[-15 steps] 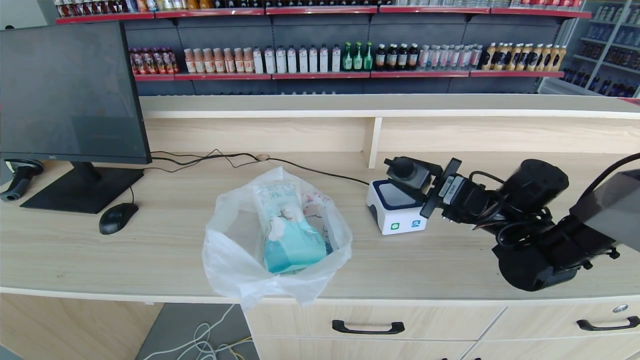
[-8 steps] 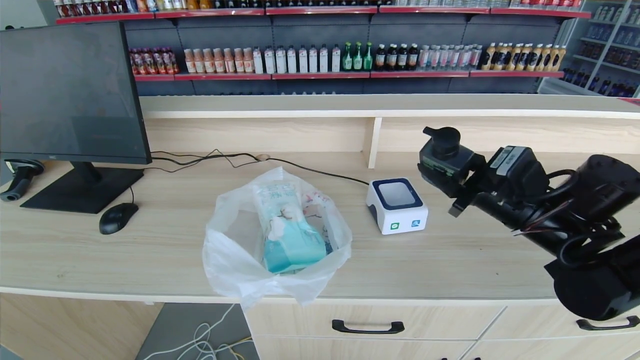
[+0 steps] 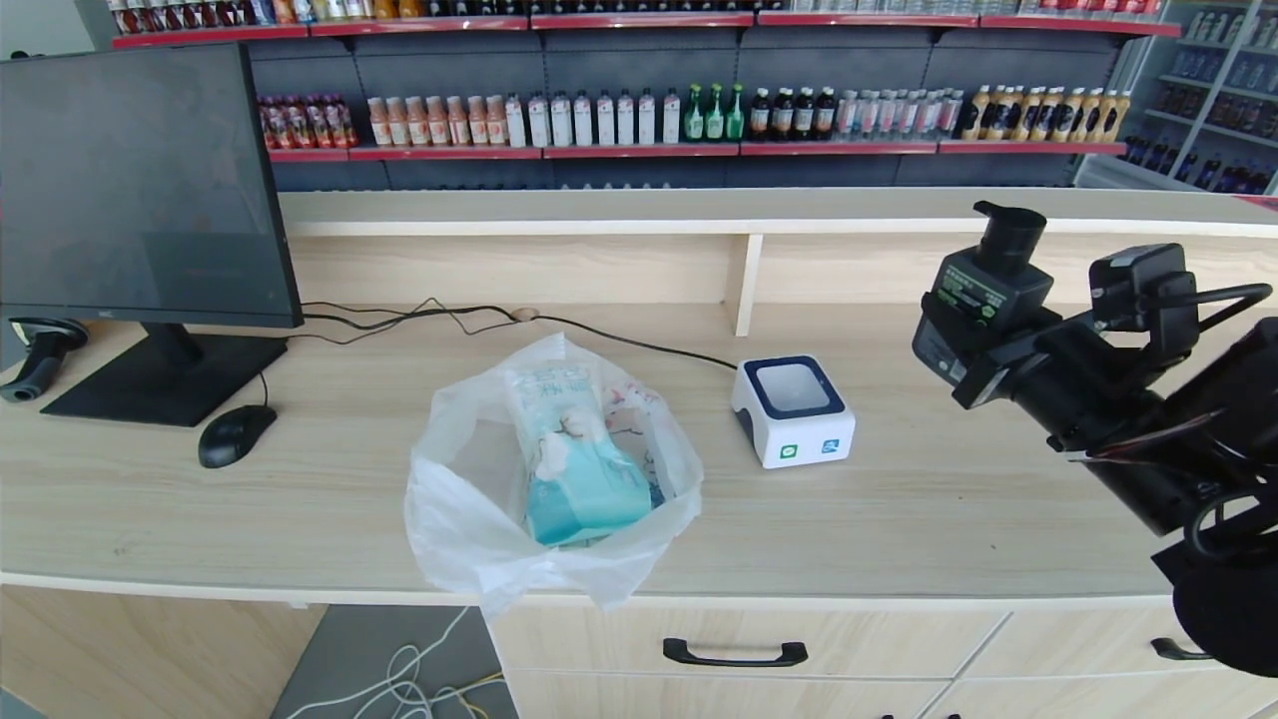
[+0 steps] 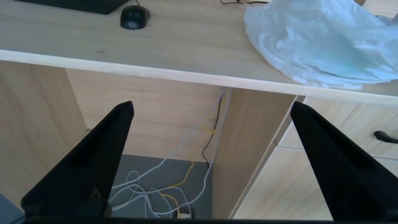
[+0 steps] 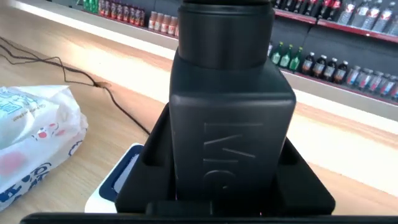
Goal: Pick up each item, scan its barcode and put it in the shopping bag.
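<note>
1. Low in front of the surface [image 4: 186, 56] edge: left hand [image 4: 211, 106] spread wide, gripping nothing.
2. Farther right, above the surface and to the right of the scanner [image 3: 794, 411]: right hand [image 3: 988, 345] clamped around a bottle [image 3: 983, 285], cap up, well clear of the surface.
3. Dark, squarish body under a broad round cap, with a label on one face.
4. Counted left to right: one shopping bag [image 3: 469, 499] with one teal-and-white pack [image 3: 574, 469] inside, one white scanner, one bottle.

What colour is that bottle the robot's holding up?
The bottle is black, cap included; the right wrist view shows it best.
</note>
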